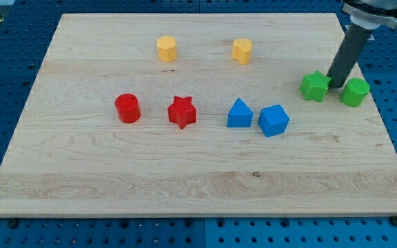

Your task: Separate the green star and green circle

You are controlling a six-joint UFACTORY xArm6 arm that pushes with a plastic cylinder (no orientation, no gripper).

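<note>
The green star (315, 86) lies at the view's right side of the wooden board (198, 186). The green circle (355, 92) lies just to its right, a small gap apart. My tip (335, 86) stands in that gap, between the two green blocks, close to the star's right edge. The dark rod rises from there toward the view's top right corner.
A yellow hexagon block (167, 49) and a second yellow block (242, 50) lie near the view's top. A red circle (127, 108) and red star (182, 111) lie at the middle left. A blue triangle (239, 114) and a blue block (273, 120) lie at the middle right.
</note>
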